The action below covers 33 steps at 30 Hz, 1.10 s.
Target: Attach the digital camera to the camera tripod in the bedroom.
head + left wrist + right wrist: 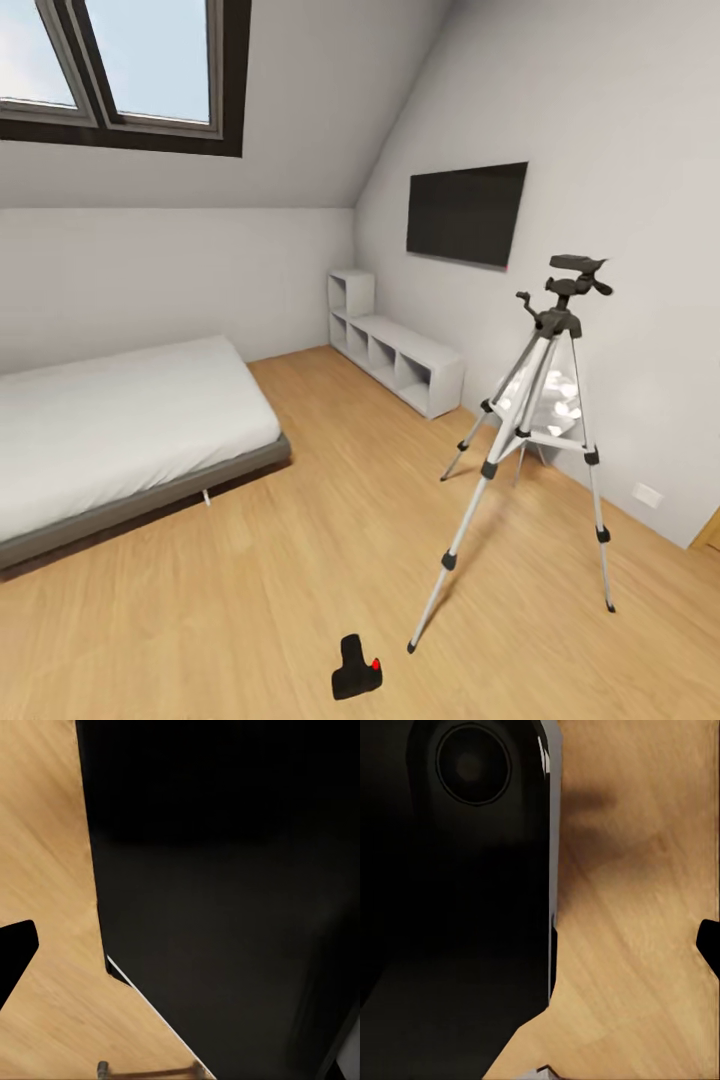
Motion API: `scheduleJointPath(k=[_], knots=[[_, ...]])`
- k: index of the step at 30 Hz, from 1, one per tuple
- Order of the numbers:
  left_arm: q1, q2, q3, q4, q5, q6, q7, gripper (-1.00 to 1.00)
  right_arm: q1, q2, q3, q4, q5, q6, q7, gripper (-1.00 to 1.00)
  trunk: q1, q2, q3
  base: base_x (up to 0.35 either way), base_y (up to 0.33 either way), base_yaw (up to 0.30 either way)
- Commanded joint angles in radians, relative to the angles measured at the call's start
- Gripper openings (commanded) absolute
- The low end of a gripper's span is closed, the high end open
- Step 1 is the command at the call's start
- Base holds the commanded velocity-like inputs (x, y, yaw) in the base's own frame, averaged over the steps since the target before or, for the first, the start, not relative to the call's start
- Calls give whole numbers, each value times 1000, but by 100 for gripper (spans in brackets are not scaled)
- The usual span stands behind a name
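Camera (356, 670) lies on the floor (250, 600) beside the tripod (540, 420); either pincer's opening I cannot tell.

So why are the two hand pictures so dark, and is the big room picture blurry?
Head view: bright and even, sharp on the silver-legged camera tripod and small black digital camera, with faint shadows on the light wood floor. Left wrist view: a big black shape up close blocks most of it. Right wrist view: the same, plus a soft blurry shadow on the floor.

- I find no legible text, label, brand, number or sign anywhere, neither on the wall TV (466, 212) nor the digital camera (356, 669).
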Motion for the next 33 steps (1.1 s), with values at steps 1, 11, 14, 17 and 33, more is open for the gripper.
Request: scheduleJointPath(k=[1, 11, 14, 17, 33], knots=[[0, 0, 0, -2, 1, 6, 0, 100, 1, 0, 0, -2, 0, -2, 1, 100, 0, 0, -1, 72, -297, 59], [0, 1, 0, -2, 1, 6, 0, 100, 1, 0, 0, -2, 0, -2, 1, 100, 0, 0, -1, 70, -282, 12], [0, 3, 0, -2, 1, 5, 0, 100, 1, 0, 0, -2, 0, -2, 0, 100, 0, 0, -1, 38, -139, 1], [-1, 13, 0, -3, 1, 1, 0, 100, 1, 0, 1, -2, 0, -2, -1, 100, 0, 0, -1, 19, -71, 1], [0, 190, 6, -495, 4, 192, 1, 100, 1, -39, 3, -362, 7, 6, -71, 100, 0, 0, -1, 1, -3, 0]])
